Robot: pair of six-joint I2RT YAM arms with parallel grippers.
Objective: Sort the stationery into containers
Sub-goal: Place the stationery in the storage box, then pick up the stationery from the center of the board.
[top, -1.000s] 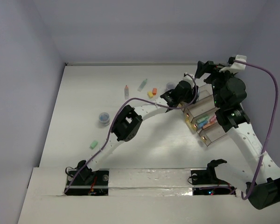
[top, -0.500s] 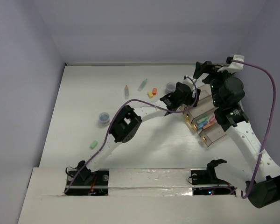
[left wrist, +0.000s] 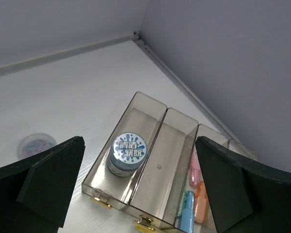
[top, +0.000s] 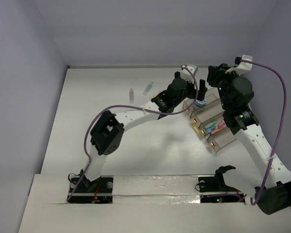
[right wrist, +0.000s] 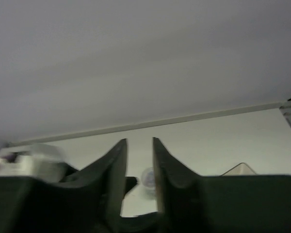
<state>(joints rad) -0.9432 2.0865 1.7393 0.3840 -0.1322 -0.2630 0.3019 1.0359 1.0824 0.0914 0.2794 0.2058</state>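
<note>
Two arms meet at the clear smoky-brown organiser tray [left wrist: 157, 167], which stands on the right half of the white table [top: 111, 126].

1. Left gripper [left wrist: 139, 141] – check the left wrist view. Its jaws stand wide apart, one finger at each side edge of the view, and neither touches anything. You see it poised above the tray's end compartment.

2. Blue-white tub [left wrist: 127, 153] – it stands upright in that end compartment, printed lid up, against the near-left wall as the left wrist camera sees it. In the top view this is the tray's far end.

3. Pens in the tray – a pink pen [left wrist: 195, 172], a blue pen [left wrist: 186, 213] and an orange pen [left wrist: 200, 204] lie side by side in the third compartment counted from the tub's end.

4. Right gripper [right wrist: 139, 145] – its fingers stand close together with only a narrow slit between them, and nothing is gripped. In the top view it hangs just beyond the tray's far end, near the left gripper.

5. Loose stationery – a second round tub [left wrist: 36, 144] sits on the table beside the tray. Farther left, an orange-capped pen [top: 131, 93] and a pale green pen [top: 148, 88] lie near each other, well apart from the tray.
</note>
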